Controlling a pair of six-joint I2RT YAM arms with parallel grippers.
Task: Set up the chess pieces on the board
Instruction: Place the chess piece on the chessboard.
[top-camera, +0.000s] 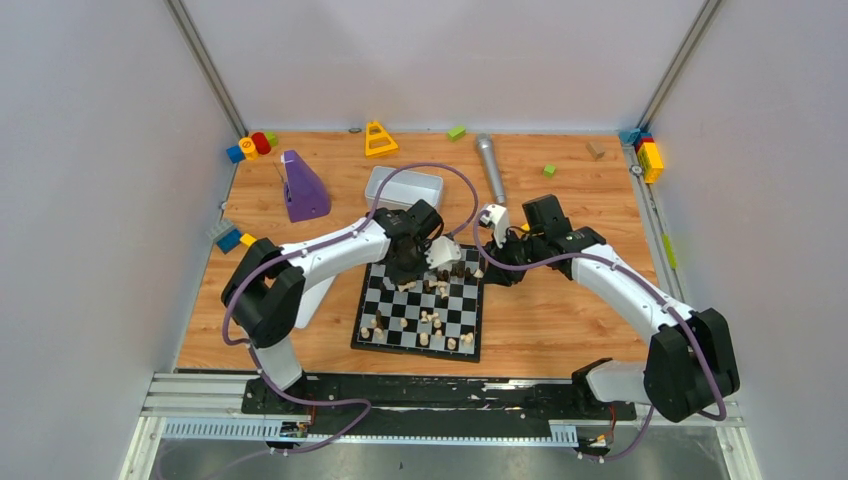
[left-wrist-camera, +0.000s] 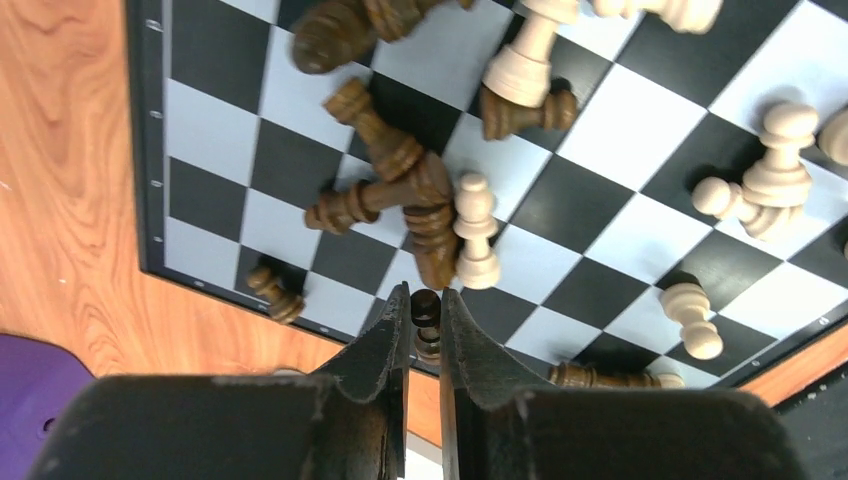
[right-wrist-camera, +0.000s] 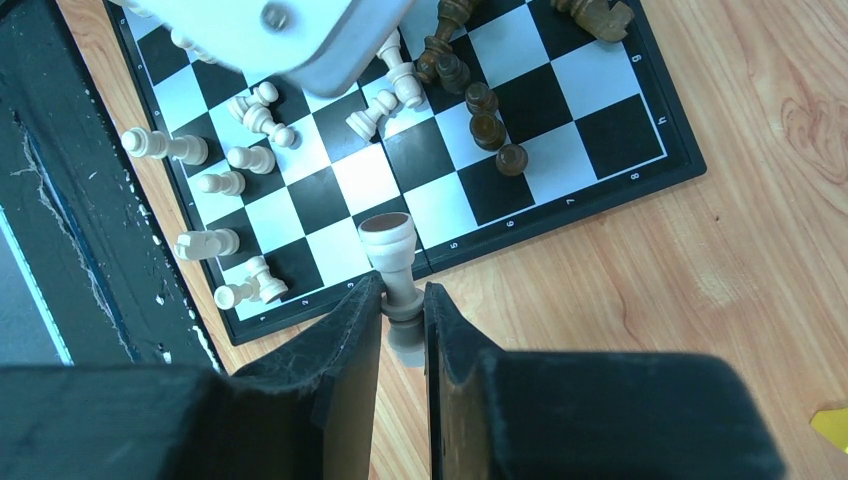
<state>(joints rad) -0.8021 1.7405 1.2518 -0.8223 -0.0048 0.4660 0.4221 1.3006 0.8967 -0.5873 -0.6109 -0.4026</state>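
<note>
The checkered board (top-camera: 415, 350) lies between my arms, with pale and dark chess pieces (top-camera: 430, 320) strewn on it, many on their sides. My left gripper (top-camera: 405, 265) hangs over the board's far left part. In the left wrist view the left gripper (left-wrist-camera: 425, 300) is shut on a dark brown piece (left-wrist-camera: 426, 322), over the board (left-wrist-camera: 205, 125) edge near a heap of fallen dark pieces (left-wrist-camera: 400, 180). My right gripper (top-camera: 497, 255) is by the far right corner. In the right wrist view the right gripper (right-wrist-camera: 403, 290) is shut on a pale piece (right-wrist-camera: 390, 250), above the board's (right-wrist-camera: 620, 135) border.
A white tray (top-camera: 403, 187), a purple wedge-shaped thing (top-camera: 303, 187), a grey microphone (top-camera: 490, 168) and a yellow triangle (top-camera: 379, 139) lie behind the board. Coloured blocks (top-camera: 252, 146) sit at the far corners and left edge.
</note>
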